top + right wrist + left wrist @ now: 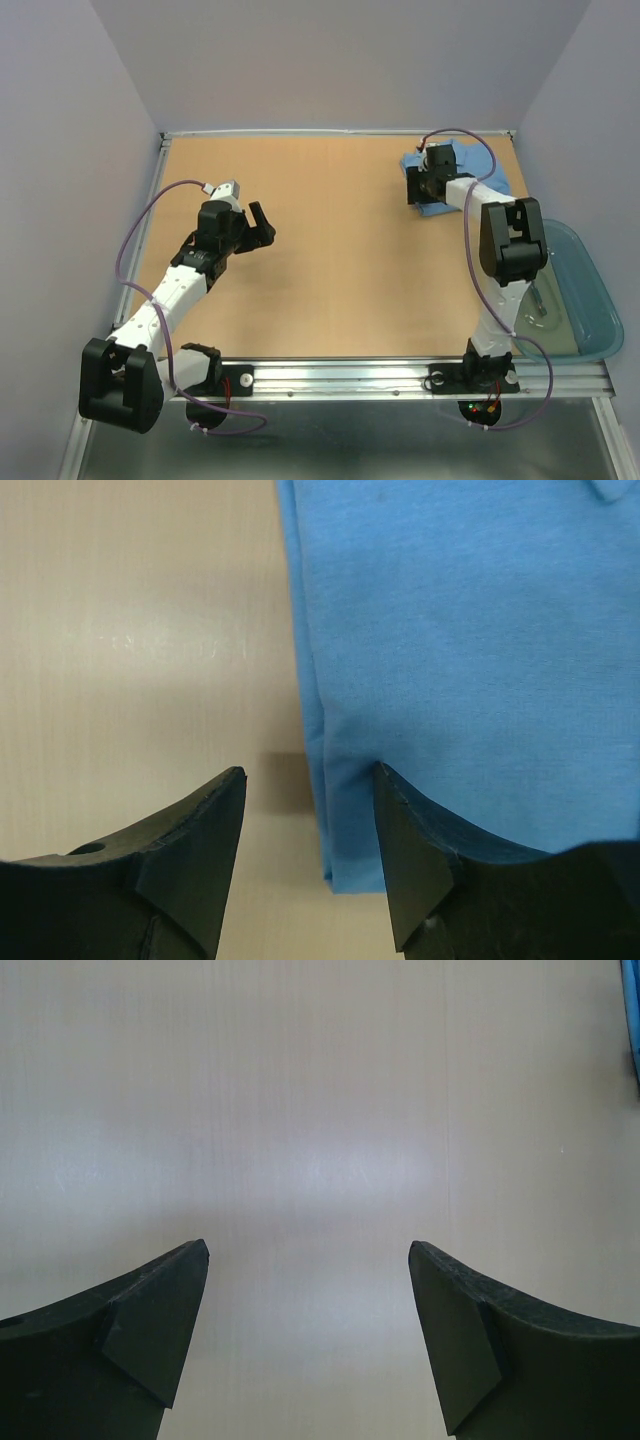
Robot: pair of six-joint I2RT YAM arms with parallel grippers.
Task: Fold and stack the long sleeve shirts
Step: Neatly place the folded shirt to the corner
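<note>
Light blue shirt (482,166) lies in a compact bundle at the far right corner of the bench (330,280), partly covered in the overhead view by the right arm reaching across it. The right claw (415,190) sits at the bundle's left side, low over the bench. In the right wrist view this claw (310,775) is spread, its 2 fingers straddling the straight, layered edge of the shirt (470,660): 1 finger is over bare wood, the other over the cloth. Whether either finger touches the cloth cannot be told. A bottom corner of the cloth shows in the gap between them.

The left claw (265,225) hangs over the left half of the bench, well apart from the shirt. The left wrist view shows it (308,1250) spread wide with only bare wood between its fingers.

A translucent teal tub (590,300) sits off the right edge of the bench, near the right arm's base.
</note>
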